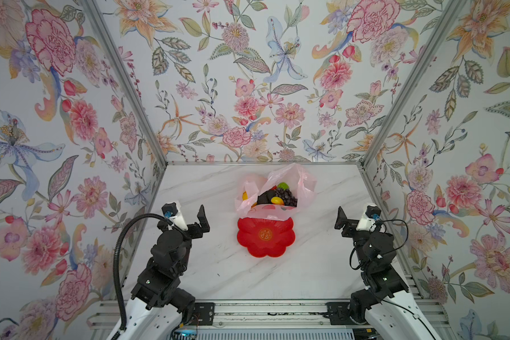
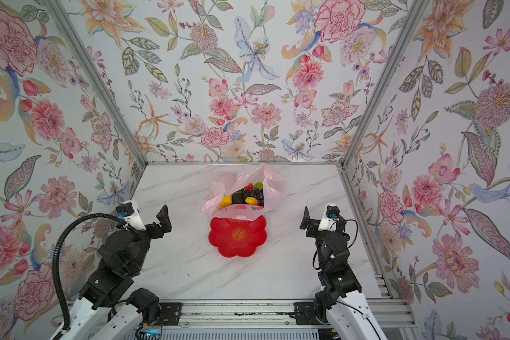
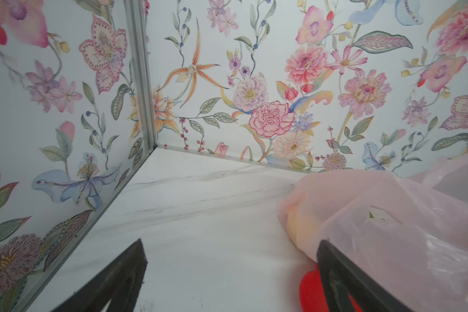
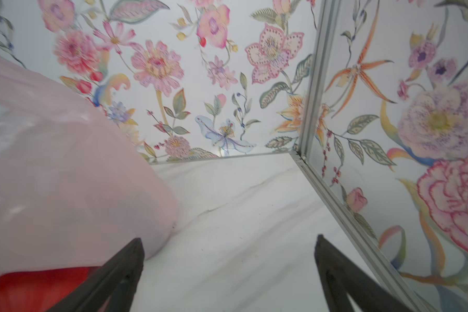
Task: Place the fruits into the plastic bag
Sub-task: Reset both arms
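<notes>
— Both empty?
— Yes: left gripper (image 3: 231, 243) and right gripper (image 4: 229, 237) gape wide near the tabletop's (image 1: 218, 273) side edges.
— Fruits (image 1: 277, 195)?
— Inside the pink plastic bag (image 1: 305, 182), toward the back edge; probably flimsy, slippery; pinch its rim.

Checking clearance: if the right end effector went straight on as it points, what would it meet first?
Likely the table, then the back wall near the corner, though depth is unclear. The plastic bag lies just beside that line, by one finger of the right end effector.
</notes>
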`<state>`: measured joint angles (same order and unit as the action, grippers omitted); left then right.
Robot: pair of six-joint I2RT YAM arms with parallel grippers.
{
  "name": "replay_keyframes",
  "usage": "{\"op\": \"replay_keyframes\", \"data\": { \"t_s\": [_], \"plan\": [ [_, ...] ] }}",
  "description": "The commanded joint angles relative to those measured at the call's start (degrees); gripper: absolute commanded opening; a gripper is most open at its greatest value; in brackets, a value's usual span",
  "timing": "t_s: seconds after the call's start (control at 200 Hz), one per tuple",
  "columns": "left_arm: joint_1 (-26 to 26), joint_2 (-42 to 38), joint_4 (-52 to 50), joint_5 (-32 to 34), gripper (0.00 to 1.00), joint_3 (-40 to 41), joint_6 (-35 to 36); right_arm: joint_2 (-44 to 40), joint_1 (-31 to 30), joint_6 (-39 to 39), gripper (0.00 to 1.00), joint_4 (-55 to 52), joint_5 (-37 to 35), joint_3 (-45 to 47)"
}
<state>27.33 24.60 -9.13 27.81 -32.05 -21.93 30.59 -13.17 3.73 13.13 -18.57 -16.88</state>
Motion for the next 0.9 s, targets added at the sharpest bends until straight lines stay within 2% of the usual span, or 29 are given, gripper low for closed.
{"op": "replay_keyframes", "data": {
  "t_s": [0.0,0.105,0.17,0.295,0.4,0.51,0.646,0.891],
  "plan": [
    [-0.32,-1.7,11.4,11.01,0.99,5.02,6.22,4.37,4.88,-0.49,0.99,14.94,1.59,5.82],
    [-0.5,-0.33,15.92,13.33,0.99,8.72,11.3,8.3,8.69,0.44,0.99,16.84,5.82,7.34],
    [-2.03,2.27,19.18,12.43,0.99,10.25,12.23,10.71,11.27,0.45,0.99,19.51,7.91,8.18],
    [-5.64,8.38,30.36,10.01,0.99,15.88,10.23,16.57,16.0,1.21,0.99,23.27,14.13,9.36],
    [-6.83,14.54,36.79,11.31,0.99,18.45,8.91,20.92,19.04,1.99,0.99,26.84,16.44,9.4],
    [-7.42,19.01,40.97,11.83,0.99,19.09,9.9,26.99,19.91,1.44,0.99,31.88,16.76,8.76],
    [-11.53,24.56,45.15,9.5,0.99,19.63,9.05,37.57,20.34,1.7,0.99,39.26,18.87,7.44],
    [-18.19,35.6,54.24,5.11,0.99,19.84,9.62,47.59,20.1,2.05,0.99,43.96,20.59,2.74]
  ]
}}
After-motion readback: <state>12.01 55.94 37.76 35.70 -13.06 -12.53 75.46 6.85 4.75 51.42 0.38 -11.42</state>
